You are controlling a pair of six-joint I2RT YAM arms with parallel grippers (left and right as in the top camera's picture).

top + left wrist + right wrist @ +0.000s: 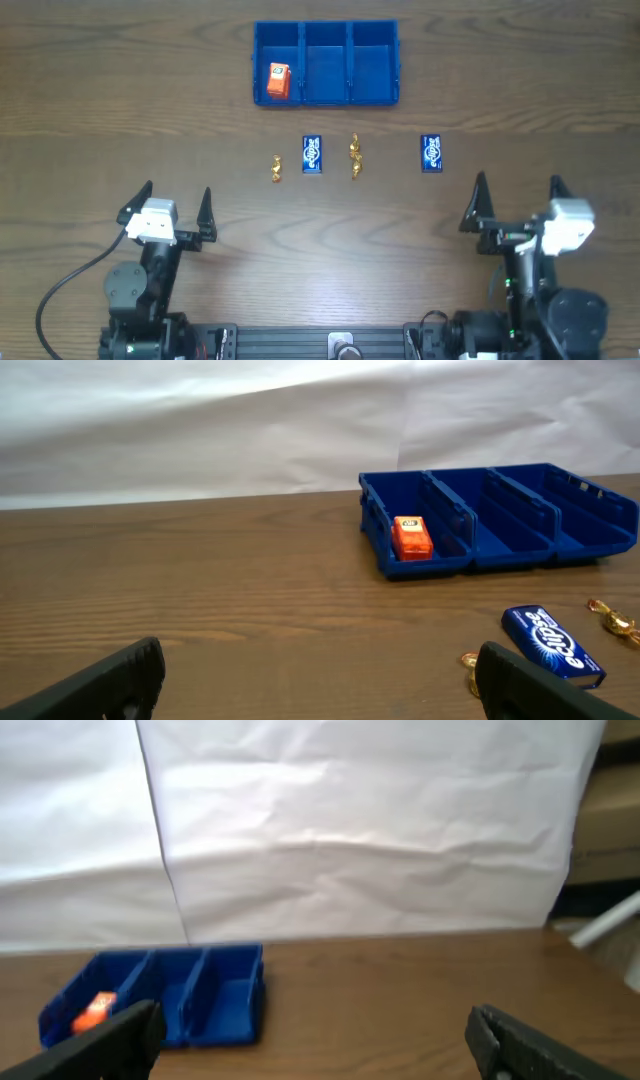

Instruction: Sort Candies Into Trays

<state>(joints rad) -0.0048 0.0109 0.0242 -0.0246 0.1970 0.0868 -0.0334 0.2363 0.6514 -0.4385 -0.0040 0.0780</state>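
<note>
left claw [178, 188] and right claw [517, 179] both spread wide apart, each gripping nothing.

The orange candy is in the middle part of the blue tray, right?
No. The orange candy sits in the left end part of the blue tray, not the middle one. The top view shows it.

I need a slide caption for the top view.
Left hand and right hand open; orange candy in tray; blue bars and gold candies on table.
</note>
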